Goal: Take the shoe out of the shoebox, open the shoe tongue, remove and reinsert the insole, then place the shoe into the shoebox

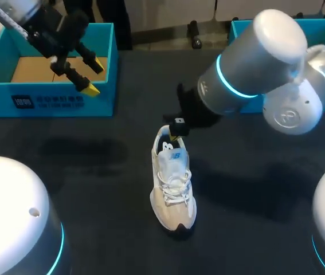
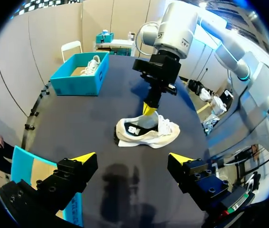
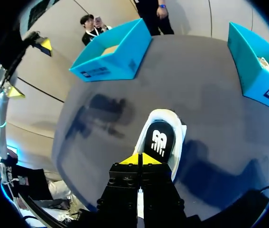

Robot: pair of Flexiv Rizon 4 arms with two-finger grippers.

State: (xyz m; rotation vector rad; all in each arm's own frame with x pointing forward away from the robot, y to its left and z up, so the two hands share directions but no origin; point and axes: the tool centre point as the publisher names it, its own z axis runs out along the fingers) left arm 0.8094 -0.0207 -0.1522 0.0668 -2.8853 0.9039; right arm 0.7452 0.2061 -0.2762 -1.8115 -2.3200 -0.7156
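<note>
Dark table. Right arm's bulk blocks much of right shoebox, far right, with second shoe inside. Left shoebox, far left, shows brown cardboard floor. Left gripper above it, fingers spread. Shoe upright at centre, toe near. Right gripper tips pressed together at heel opening; anything pinched not discernible.

2 shoeboxes, 2 shoes (1 boxed), 2 arms, 1 table.

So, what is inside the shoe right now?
The shoe holds a black insole with a white mark. The shut right gripper covers part of it; the toe end inside is hidden.
</note>
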